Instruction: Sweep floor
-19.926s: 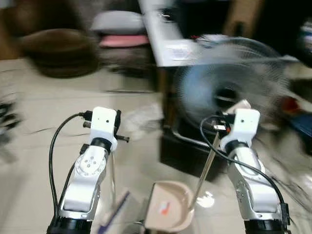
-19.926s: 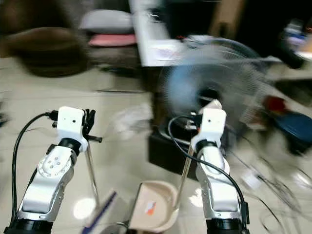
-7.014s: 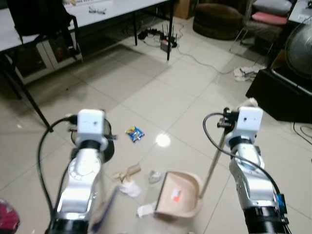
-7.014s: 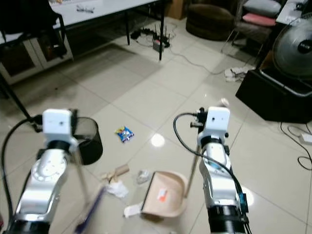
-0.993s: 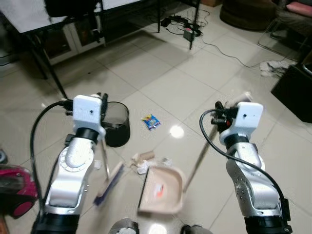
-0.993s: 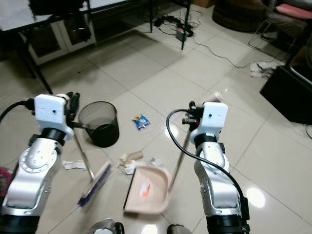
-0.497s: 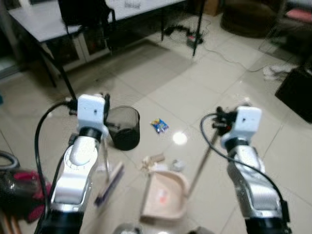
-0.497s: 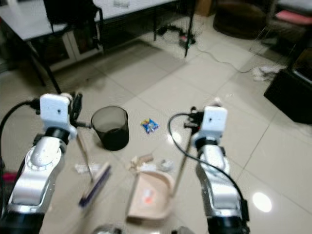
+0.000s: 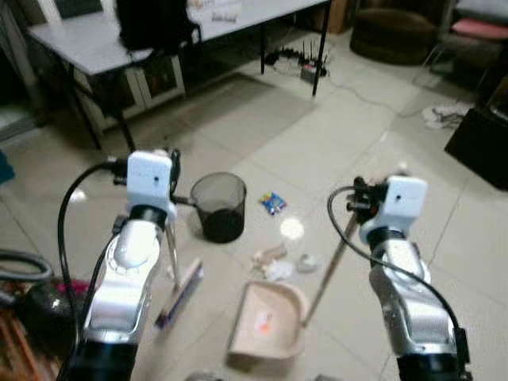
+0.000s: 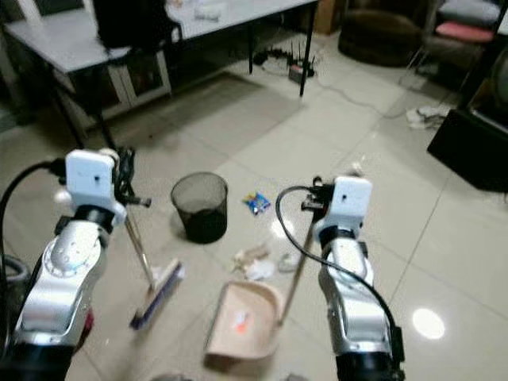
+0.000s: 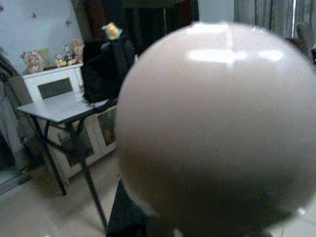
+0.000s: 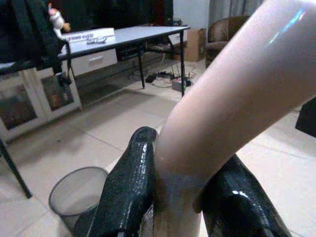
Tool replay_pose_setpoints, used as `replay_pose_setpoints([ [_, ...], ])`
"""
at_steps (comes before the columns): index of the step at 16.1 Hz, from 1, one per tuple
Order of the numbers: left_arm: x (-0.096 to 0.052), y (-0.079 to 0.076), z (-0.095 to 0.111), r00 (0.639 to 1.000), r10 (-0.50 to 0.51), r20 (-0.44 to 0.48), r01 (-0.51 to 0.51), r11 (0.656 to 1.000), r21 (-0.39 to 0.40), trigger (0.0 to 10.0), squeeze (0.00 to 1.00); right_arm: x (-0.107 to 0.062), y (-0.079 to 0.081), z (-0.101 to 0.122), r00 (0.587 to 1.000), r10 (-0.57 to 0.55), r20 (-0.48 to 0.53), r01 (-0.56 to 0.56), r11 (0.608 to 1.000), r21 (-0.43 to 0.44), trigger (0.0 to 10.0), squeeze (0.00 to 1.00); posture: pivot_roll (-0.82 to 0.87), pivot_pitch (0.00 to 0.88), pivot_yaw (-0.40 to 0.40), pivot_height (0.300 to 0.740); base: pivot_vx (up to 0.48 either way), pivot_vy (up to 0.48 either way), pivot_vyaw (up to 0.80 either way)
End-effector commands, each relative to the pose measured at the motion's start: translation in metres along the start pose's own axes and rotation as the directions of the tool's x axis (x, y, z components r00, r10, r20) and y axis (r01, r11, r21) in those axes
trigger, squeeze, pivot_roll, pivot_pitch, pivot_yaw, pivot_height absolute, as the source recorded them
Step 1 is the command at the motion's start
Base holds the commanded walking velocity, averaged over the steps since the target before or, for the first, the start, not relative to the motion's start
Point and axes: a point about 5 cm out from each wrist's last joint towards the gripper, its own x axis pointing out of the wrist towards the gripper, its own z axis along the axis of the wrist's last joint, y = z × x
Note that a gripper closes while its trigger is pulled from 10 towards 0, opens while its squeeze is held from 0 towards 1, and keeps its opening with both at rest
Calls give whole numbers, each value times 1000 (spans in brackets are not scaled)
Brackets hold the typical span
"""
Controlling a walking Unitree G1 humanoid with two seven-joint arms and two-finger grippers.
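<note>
Head views: left gripper (image 10: 127,186) holds the broom (image 10: 155,295) by its handle, head resting on the tile floor (image 10: 333,143). Right gripper (image 10: 316,208) holds the dustpan (image 10: 242,317) handle. The litter pile (image 10: 258,263) lies just past the pan's far side, the wrapper (image 10: 255,202) beyond it beside the bin (image 10: 200,205) — none collected yet; the task looks early.

Left wrist view: broom handle cap (image 11: 217,128); finger state cannot be told.

Right wrist view: fingers (image 12: 131,187) clamped on the dustpan handle (image 12: 232,103).
</note>
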Motion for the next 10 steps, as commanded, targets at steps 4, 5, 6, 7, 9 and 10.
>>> replay_pose_setpoints([
  [4,3,3,5,1000,14,19,-15,1000,19,10000,0,5,5,12,998,15,60,-17,1000,25,10000,0,40,30,18,740,0,462,-419],
  [5,3,3,5,1000,13,18,-14,1000,19,10000,0,5,5,12,998,15,62,-17,1000,25,10000,0,40,30,18,740,0,465,-419],
  [6,3,3,5,1000,11,18,-11,1000,18,10000,0,5,4,12,998,15,62,-16,1000,24,10000,0,40,29,19,740,0,465,-413],
  [7,4,2,6,1000,6,28,-6,1000,7,10000,0,5,4,12,998,14,63,-16,1000,24,10000,0,40,29,21,740,0,465,-425],
  [9,2,1,8,999,1,35,-3,998,66,10000,0,4,5,10,998,21,55,-22,1000,19,10000,0,41,26,18,740,0,-240,0],
  [10,1,1,6,1000,5,30,-7,998,60,10000,0,3,7,9,998,30,51,-31,999,16,10000,0,39,24,16,740,0,-480,0],
])
